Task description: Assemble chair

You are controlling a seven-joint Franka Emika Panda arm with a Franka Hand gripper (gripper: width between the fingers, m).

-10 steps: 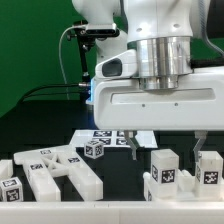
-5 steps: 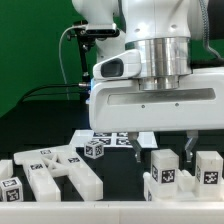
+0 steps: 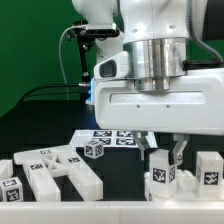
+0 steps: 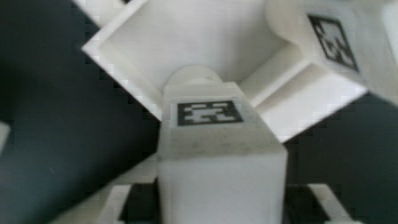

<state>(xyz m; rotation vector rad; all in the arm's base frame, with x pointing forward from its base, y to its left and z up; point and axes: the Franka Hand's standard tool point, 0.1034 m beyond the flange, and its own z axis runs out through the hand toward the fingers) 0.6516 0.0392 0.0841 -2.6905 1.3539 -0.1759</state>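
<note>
Several white chair parts with black-and-white tags lie on the dark table. In the exterior view my gripper (image 3: 165, 150) hangs over an upright white block (image 3: 163, 173) at the front right, with one finger on each side of its top. In the wrist view the same block (image 4: 210, 120) shows its tag and runs between my fingers (image 4: 135, 196). The jaws are closed on the block and hold it. A second upright block (image 3: 208, 170) stands just to the exterior view's right of it.
Flat bars and slabs (image 3: 60, 168) lie at the front left with a tagged cube (image 3: 10, 188). A small tagged cube (image 3: 95, 149) sits in the middle, before the marker board (image 3: 118, 137). A white rail (image 3: 110, 214) runs along the front. A white angled part (image 4: 178, 45) lies behind the block.
My gripper has stayed at about the same height over the same block and closed its jaws on it. The block has turned; the other parts have not moved.
</note>
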